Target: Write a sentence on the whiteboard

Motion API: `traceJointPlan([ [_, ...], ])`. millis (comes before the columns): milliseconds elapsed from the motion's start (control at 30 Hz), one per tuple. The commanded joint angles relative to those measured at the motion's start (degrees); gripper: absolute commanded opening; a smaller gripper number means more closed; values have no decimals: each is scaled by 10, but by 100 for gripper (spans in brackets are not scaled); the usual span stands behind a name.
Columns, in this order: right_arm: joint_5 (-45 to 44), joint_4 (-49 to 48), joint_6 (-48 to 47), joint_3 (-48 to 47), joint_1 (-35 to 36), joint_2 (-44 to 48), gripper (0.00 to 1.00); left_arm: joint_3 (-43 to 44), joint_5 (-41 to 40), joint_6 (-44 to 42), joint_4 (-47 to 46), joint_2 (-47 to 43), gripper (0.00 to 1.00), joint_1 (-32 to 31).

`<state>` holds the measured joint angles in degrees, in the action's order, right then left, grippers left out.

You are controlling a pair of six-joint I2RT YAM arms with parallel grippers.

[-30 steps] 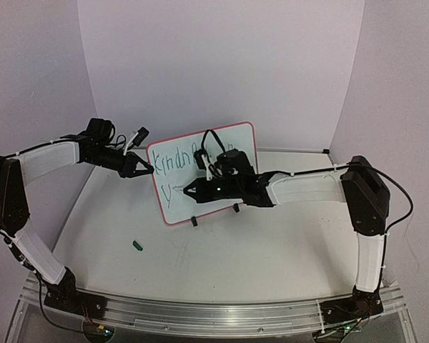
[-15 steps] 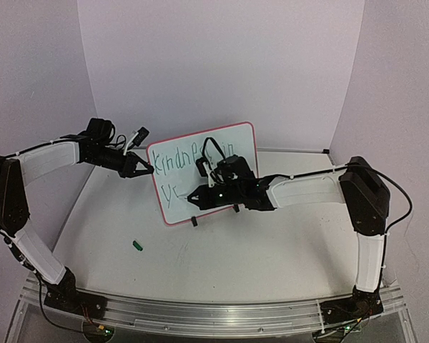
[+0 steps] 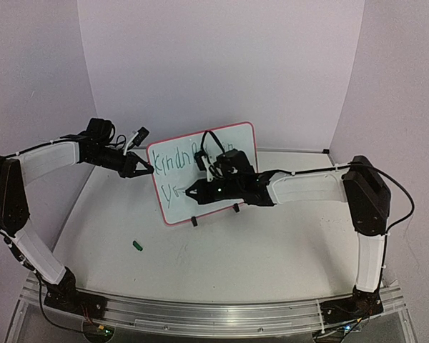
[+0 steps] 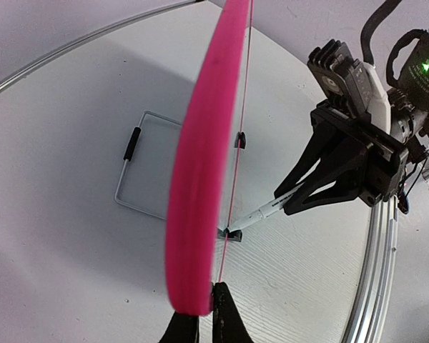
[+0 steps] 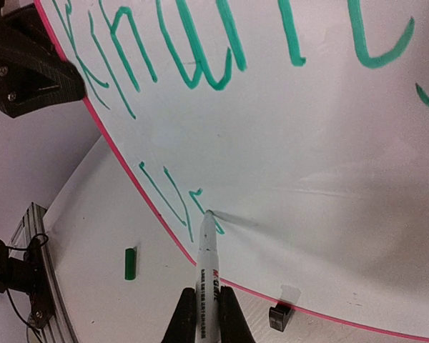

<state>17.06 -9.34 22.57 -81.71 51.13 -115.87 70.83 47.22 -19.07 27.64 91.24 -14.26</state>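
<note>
The whiteboard [image 3: 182, 209] is stood upright on its 2 black feet [image 3: 194, 221] toward the back of the table [image 3: 222, 271], tilted slightly and faced toward the arms. Its left edge is pinched by the closed left gripper [image 3: 145, 170]; this hold is judged to be there so that the light board is not pushed over or slid when pen pressure is applied. The right gripper [image 3: 198, 191] is clamped shut on a white marker [image 5: 209, 264], which is held along the fingers so that its tip is pressed against the white surface, at the end of the 2nd letter of the lower row. The sentence [image 3: 173, 161] is only partly written: 1 green word or more is set along the top, and 2 letters are begun beneath. Bare board is left open to the right of the tip, so nothing is seen to block the next strokes. From above, the end of the top row is hidden by the right gripper and its cable (the lettering there cannot be read). A green cap [image 3: 136, 245] is left on the table, well apart from the board, and a wire stand [image 4: 139, 175] is seen lying behind it.
</note>
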Motion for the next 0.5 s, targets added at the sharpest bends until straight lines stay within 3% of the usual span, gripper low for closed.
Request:
traceJointPlan([
  [0, -16, -15, -7, -30, -6, 18, 0, 10, -34, -15, 20, 1, 0, -9],
  [467, 17, -45, -6, 20, -7, 72, 0, 10, -35, -16, 20, 1, 0, -9],
])
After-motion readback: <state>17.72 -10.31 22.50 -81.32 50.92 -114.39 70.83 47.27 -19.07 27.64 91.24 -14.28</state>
